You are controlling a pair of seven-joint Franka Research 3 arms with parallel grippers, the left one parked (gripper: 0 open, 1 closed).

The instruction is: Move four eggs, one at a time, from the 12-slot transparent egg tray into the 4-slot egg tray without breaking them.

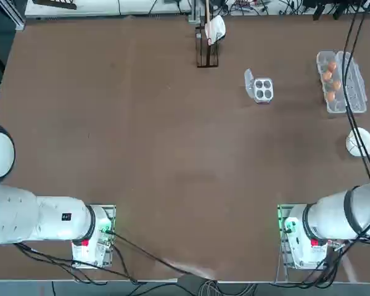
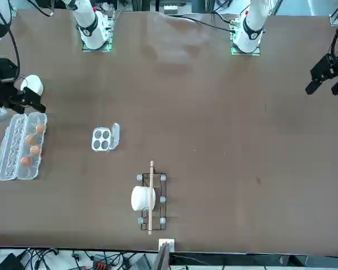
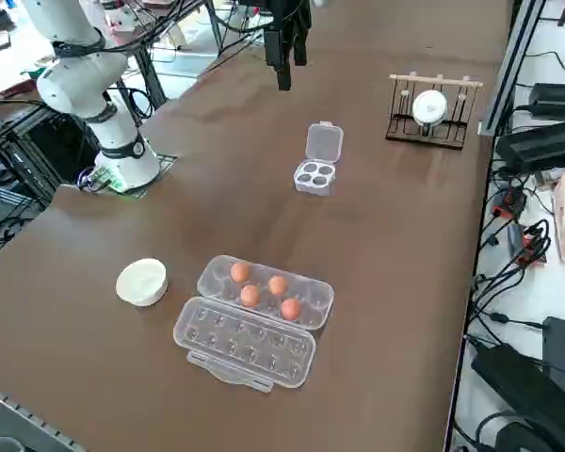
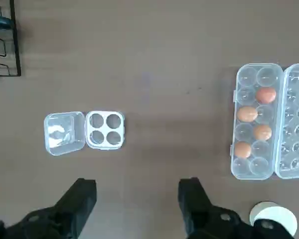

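Observation:
Several orange-brown eggs (image 4: 246, 113) sit across both rows of the 12-slot transparent egg tray (image 4: 249, 74), whose clear lid lies folded open beside it. The same eggs (image 3: 250, 296) and tray (image 3: 245, 344) show in the right side view, and again in the top view as eggs (image 1: 330, 96) in the tray (image 1: 324, 58). The 4-slot egg tray (image 4: 104, 130) stands apart from it with bare cups and its lid flap open (image 1: 263, 89). My right gripper (image 4: 137, 186) hangs open high above the table between the two trays, holding nothing.
A white round bowl (image 1: 359, 143) rests on the table near the long carton's end (image 3: 142, 281). A black wire rack (image 1: 206, 52) with a wooden stick and a white cup stands at the far edge. Cables hang over the carton in the top view.

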